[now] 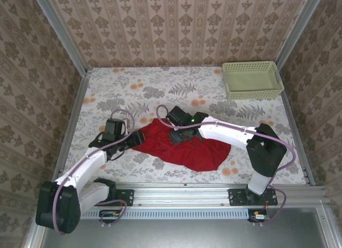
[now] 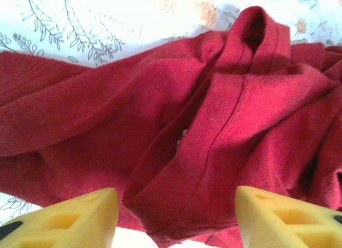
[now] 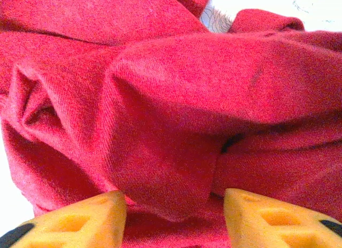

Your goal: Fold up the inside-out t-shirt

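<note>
A plain red soft-cloth t-shirt (image 1: 184, 149) is seen crumpled in the lower middle of the top view, on the floral-patterned table (image 1: 160, 90). The left gripper (image 1: 133, 140) is set at the shirt's left edge. In its wrist view its yellow fingers (image 2: 80, 218) are held apart, with a hemmed fold lying between them. The right gripper (image 1: 176, 134) is placed over the shirt's upper middle, its fingers (image 3: 267, 216) likewise parted around a bulge of cloth. A pale green plastic basket (image 1: 252, 79) is found at the upper right, well apart.

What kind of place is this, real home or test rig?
Probably a lab test cell dressed as a home: wallpaper panels in metal framing, left arm and right arm bolted to a rail, a floral table cover.
</note>
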Controlling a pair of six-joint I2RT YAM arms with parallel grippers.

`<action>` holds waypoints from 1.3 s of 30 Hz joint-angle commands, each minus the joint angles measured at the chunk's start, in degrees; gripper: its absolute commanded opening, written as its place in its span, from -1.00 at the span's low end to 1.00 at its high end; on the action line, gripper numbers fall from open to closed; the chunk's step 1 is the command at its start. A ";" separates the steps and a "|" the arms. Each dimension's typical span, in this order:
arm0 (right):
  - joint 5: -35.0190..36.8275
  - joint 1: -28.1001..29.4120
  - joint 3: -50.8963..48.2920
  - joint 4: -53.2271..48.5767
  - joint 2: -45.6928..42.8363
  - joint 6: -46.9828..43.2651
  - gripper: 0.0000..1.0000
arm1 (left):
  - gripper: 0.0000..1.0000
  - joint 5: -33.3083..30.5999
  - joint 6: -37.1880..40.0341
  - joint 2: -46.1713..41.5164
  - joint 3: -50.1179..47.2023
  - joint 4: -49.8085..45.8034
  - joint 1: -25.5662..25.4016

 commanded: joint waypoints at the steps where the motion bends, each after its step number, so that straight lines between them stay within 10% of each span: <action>1: 0.61 0.18 2.68 0.44 1.62 -0.76 -0.09 | 0.17 1.39 -0.55 2.08 1.26 -0.64 -0.68; 10: 6.01 0.45 2.78 -2.33 -1.85 -0.57 -1.00 | -0.46 1.09 -1.30 8.65 4.52 2.82 -2.40; 16: 10.12 1.17 -0.64 -5.73 -14.77 -1.43 -1.00 | -1.00 -1.21 -0.79 12.89 8.50 3.00 -1.33; 26: 23.77 -0.84 -2.32 -15.66 -35.10 1.26 -1.00 | -1.00 -6.86 -0.05 13.79 18.89 -4.70 6.76; 39: 22.07 -4.96 1.65 -13.96 -42.84 -1.18 -1.00 | -1.00 -12.47 -0.42 -6.24 31.86 -14.17 7.22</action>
